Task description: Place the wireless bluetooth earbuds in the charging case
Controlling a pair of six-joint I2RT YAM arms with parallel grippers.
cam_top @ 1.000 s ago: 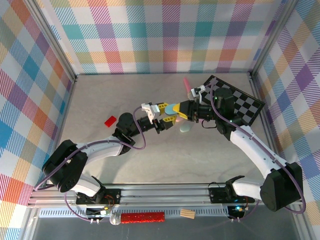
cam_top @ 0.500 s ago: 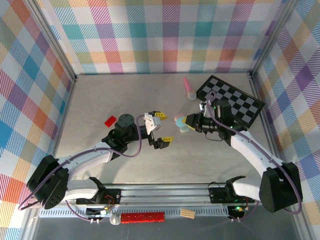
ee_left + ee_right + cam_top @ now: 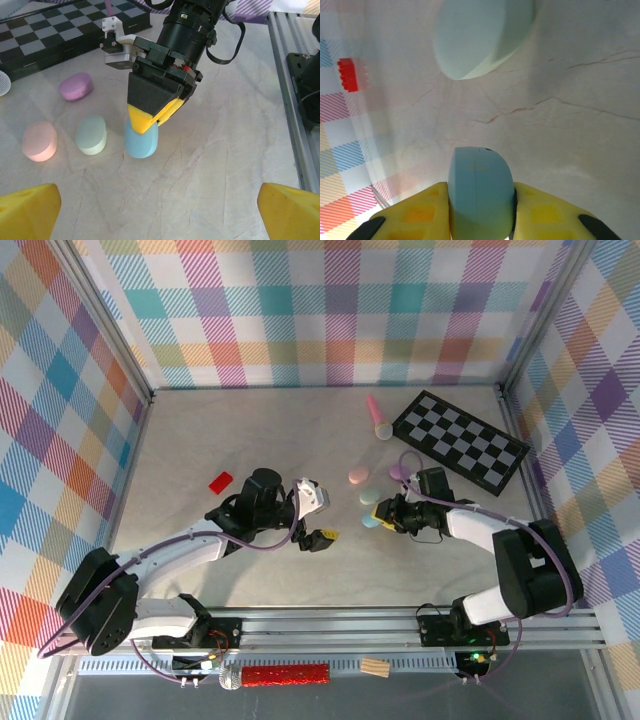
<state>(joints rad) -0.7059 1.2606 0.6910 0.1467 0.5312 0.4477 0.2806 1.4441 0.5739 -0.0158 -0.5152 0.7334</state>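
While in right pincer [image 3: 149,119], blue case [image 3: 141,145]

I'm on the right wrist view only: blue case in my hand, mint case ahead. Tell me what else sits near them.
Observer: A pink case lies beside the mint case, on the side away from your blue case.
Operator: Go on.
Observer: A purple case lies beyond those, toward the checkerboard.
Operator: Report the left hand.
Observer: The left hand is wide open, holds nothing, and faces your right hand.
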